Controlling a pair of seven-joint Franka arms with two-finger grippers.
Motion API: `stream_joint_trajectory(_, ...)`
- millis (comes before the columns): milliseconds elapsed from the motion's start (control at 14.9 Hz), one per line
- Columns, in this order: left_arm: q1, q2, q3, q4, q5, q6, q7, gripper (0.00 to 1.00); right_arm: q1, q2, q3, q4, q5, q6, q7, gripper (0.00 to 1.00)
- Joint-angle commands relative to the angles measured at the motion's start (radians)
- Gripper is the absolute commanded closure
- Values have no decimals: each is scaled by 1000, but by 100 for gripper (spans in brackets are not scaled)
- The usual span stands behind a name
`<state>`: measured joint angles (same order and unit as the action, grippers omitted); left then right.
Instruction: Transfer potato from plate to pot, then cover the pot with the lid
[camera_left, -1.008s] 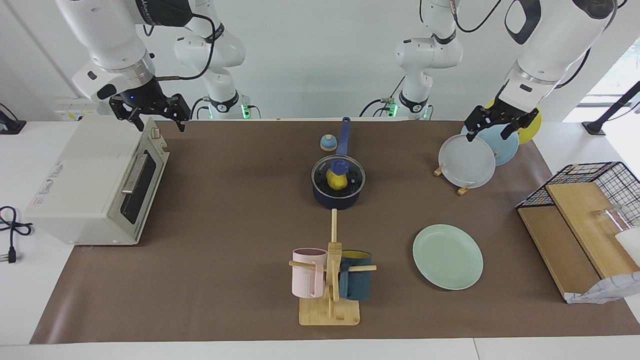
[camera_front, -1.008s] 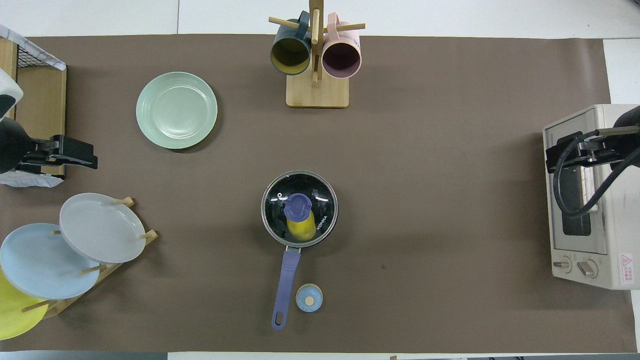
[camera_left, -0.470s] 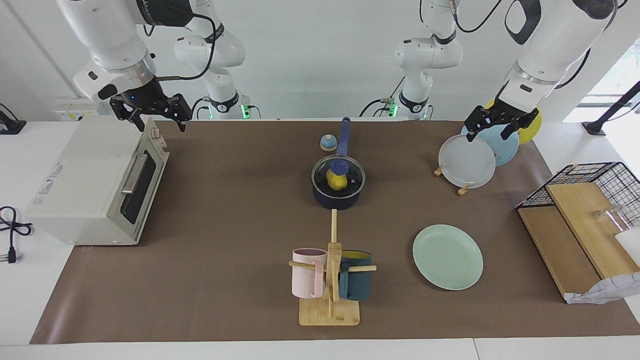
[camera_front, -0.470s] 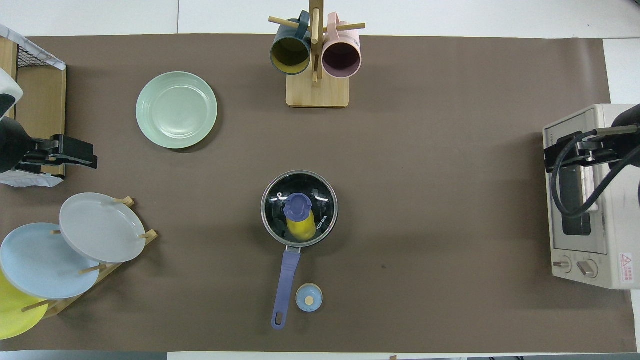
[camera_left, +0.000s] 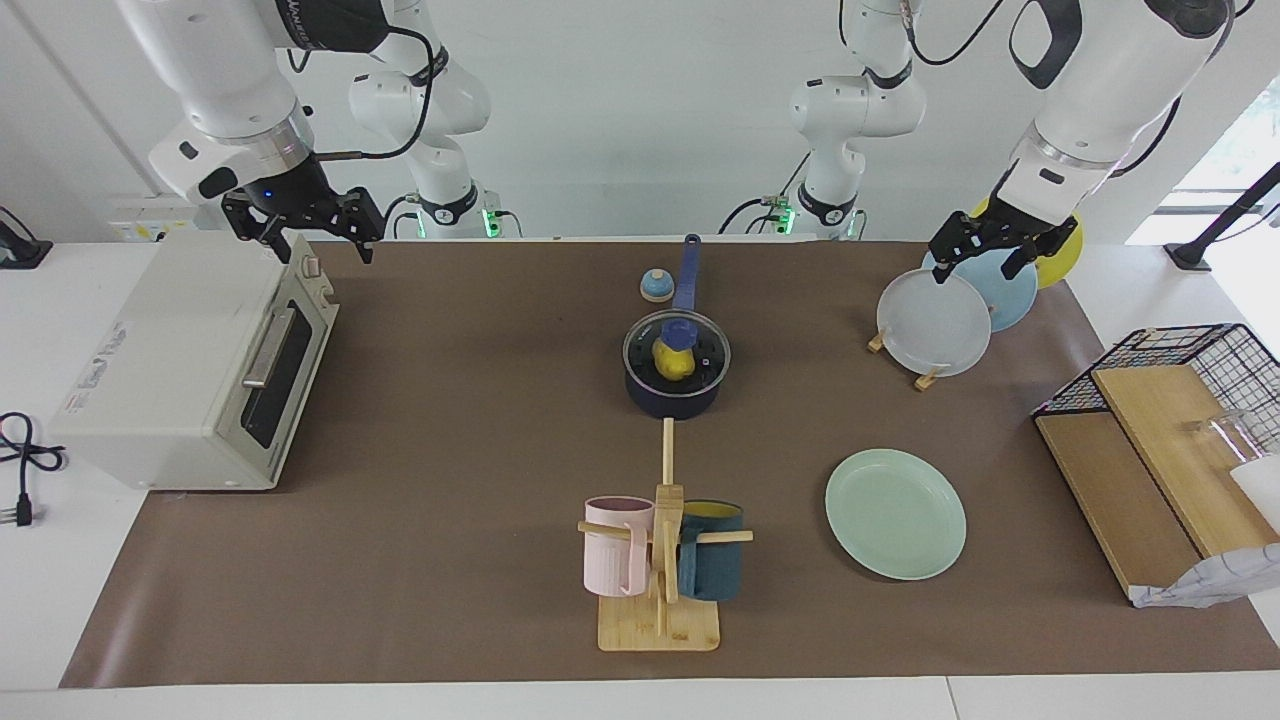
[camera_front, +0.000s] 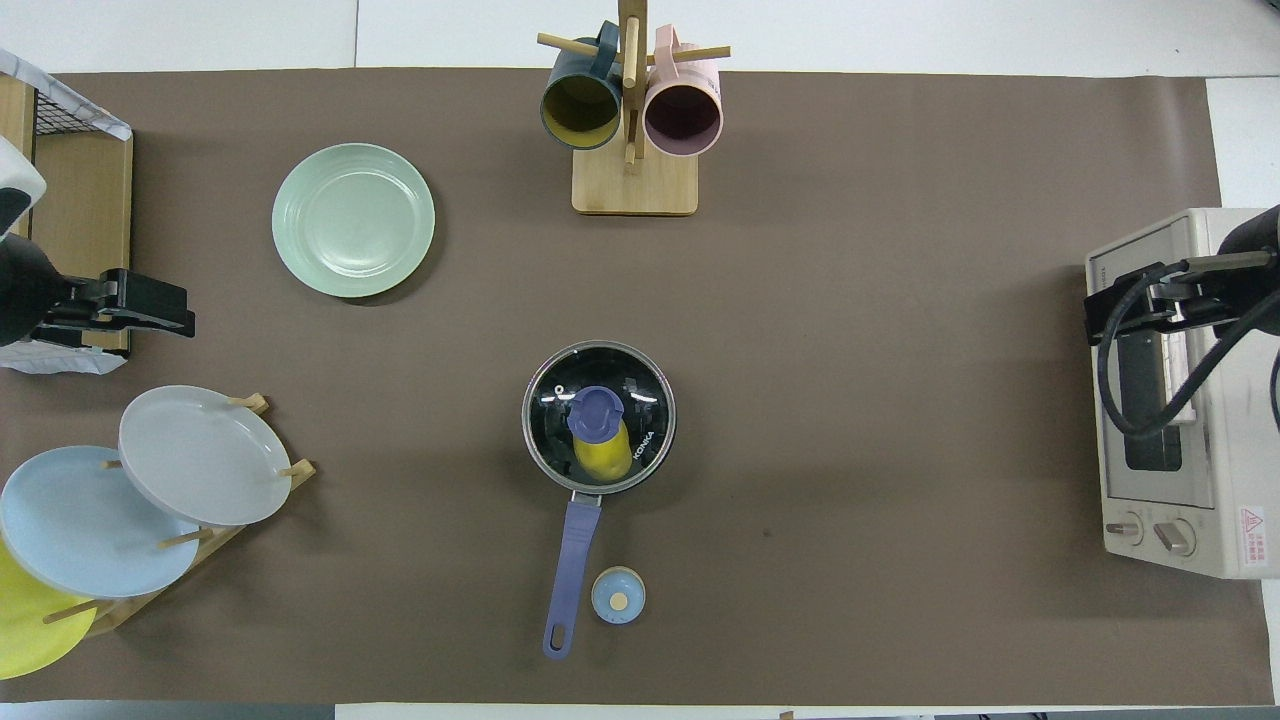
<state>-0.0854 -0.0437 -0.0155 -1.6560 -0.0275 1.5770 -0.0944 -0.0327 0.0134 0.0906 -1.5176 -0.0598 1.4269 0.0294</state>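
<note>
Right gripper (camera_left: 315, 235), fingers spread and empty, hangs over the toaster oven (camera_left: 190, 365), well apart from the pot (camera_left: 672, 395). Inside the pot lies the potato (camera_left: 672, 362), under the lid (camera_left: 677, 347) seated on the rim. Toward the left arm's end from the pot, the plate (camera_left: 895, 512) sits bare. Left gripper (camera_left: 975, 262), spread and empty, hovers over the plate rack (camera_left: 925, 378). Both steps look done.
</note>
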Motion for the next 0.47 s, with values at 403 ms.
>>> stream_joint_trajectory(403,7,-21,0,-21,-3,11,12,0,-26,-6,8,-7,15,17,-20,0)
